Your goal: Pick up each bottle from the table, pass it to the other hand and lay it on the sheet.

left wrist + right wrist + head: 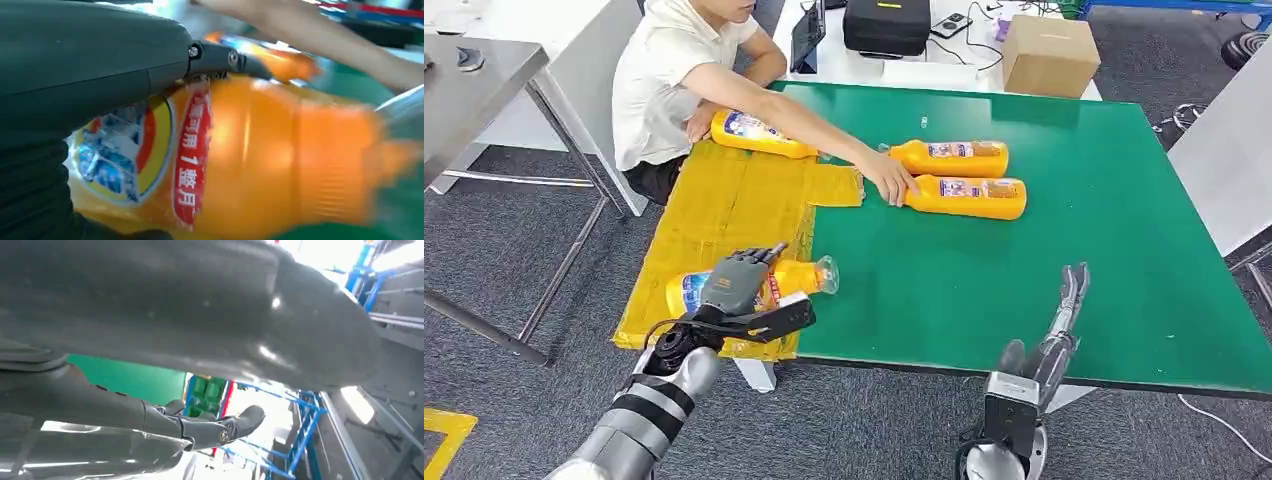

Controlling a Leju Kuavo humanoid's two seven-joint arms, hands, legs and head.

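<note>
fingers (746, 262) of your left hand (736, 282) wrap over the orange bottle (796, 277) lying on its side at the near edge of the yellow sheet (724, 200), its clear cap end pointing right onto the green table (1024, 290). your right hand (1064, 312) hangs near the table's near edge, fingers straight and apart, holding nothing. judge the bottle full, fairly heavy, smooth and slippery; take it around the labelled middle. three more bottles lie far off: one on the sheet (759, 135), two on the table (952, 157) (969, 196), with a person's hand (889, 178) touching the nearer one.
</note>
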